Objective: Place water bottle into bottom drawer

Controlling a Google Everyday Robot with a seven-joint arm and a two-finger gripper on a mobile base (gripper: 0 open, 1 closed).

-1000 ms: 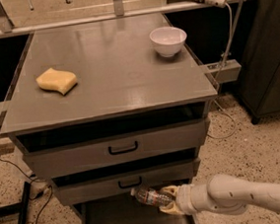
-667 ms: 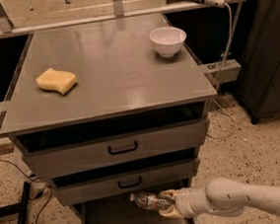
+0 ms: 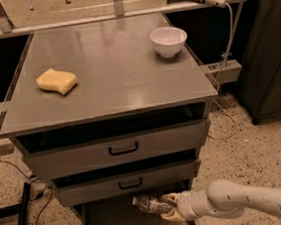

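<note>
The water bottle point(image 3: 150, 204) is small, clear and ridged, lying sideways with its cap end pointing left. My gripper point(image 3: 170, 206) is shut on the bottle's right end and holds it over the right part of the open bottom drawer point(image 3: 109, 222). The drawer shows as a grey flat-floored tray pulled out at the bottom of the view, below the two closed drawer fronts. My white arm point(image 3: 249, 204) reaches in from the lower right. I cannot tell whether the bottle touches the drawer floor.
The grey cabinet top point(image 3: 106, 68) carries a yellow sponge point(image 3: 57, 81) at left and a white bowl point(image 3: 168, 41) at back right. Two closed drawer fronts with black handles point(image 3: 123, 149) sit above the open drawer. Cables point(image 3: 26, 187) lie on the speckled floor at left.
My gripper with the bottle has moved slightly left and a little lower over the open bottom drawer. Nothing else has moved.
</note>
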